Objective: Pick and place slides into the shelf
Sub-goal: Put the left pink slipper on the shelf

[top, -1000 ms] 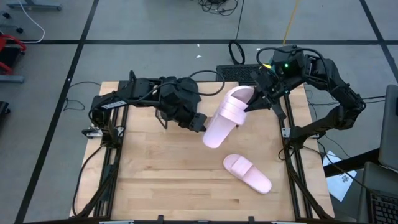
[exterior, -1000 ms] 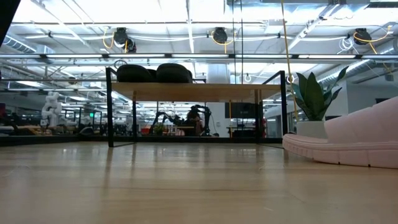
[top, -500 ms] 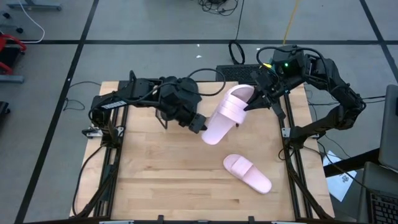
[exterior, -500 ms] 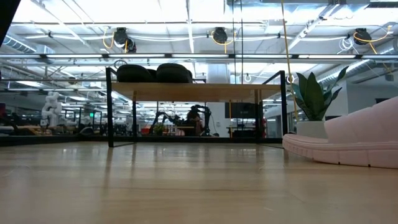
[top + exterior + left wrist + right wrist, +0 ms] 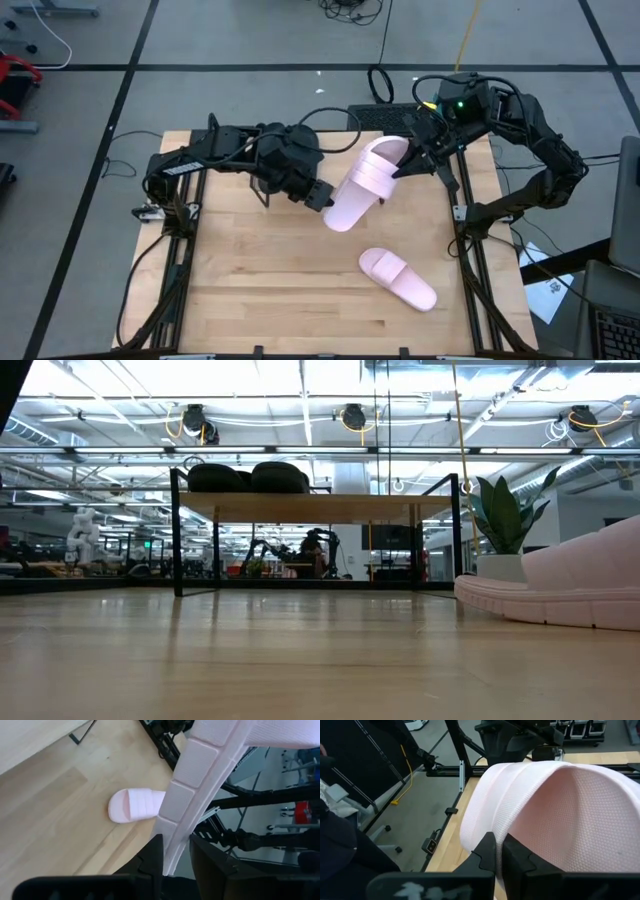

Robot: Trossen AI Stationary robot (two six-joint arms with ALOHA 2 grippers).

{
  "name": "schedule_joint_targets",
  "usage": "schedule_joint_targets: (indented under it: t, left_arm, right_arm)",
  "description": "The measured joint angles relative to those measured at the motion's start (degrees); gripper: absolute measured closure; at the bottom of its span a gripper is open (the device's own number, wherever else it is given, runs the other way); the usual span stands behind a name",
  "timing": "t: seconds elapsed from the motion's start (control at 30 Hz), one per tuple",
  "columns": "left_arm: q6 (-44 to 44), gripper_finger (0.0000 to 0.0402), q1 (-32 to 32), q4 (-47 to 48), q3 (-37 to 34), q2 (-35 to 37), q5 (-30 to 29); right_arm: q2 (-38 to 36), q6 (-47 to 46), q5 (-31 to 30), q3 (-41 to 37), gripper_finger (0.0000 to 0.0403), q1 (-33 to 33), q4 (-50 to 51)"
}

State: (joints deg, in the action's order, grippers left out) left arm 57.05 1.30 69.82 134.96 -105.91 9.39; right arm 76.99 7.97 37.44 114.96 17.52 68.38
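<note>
My right gripper [image 5: 400, 171]: jaws clenched on the strap edge of a pink slide [image 5: 362, 185], held off the counter [image 5: 250, 290] near its far right corner. My left gripper [image 5: 325, 199]: jaws straddle that slide's sole rim at the other end; can't tell if gripping. Second pink slide [image 5: 398, 278] lies flat toward the near right. Two black slides [image 5: 248, 478] sit on the shelf [image 5: 315, 507].

The counter [image 5: 270, 270] is light butcher-block wood, framed along its left and right edges by black metal rails [image 5: 478, 290]. It stands on a grey floor [image 5: 90, 140] marked with dark tape lines. Black cables [image 5: 378, 82] and a yellow cord [image 5: 466, 40] lie on the floor past its far edge. A potted plant [image 5: 505, 525] with long green leaves stands beyond its right side.
</note>
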Motion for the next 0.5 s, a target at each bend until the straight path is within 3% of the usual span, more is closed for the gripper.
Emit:
schedule_joint_targets:
  t: [0.33, 0.5]
  left_arm:
    - [1.70, 0.0304, -0.04, 1.11, 0.00, 0.00, 1.11]
    - [3.56, 0.0256, -0.04, 1.27, 0.00, 0.00, 0.65]
  right_arm:
    - [0.00, -0.02, 0.14, 0.00, 0.0403, 0.00, 0.02]
    - [0.00, -0.35, 0.26, 0.00, 0.0403, 0.00, 0.02]
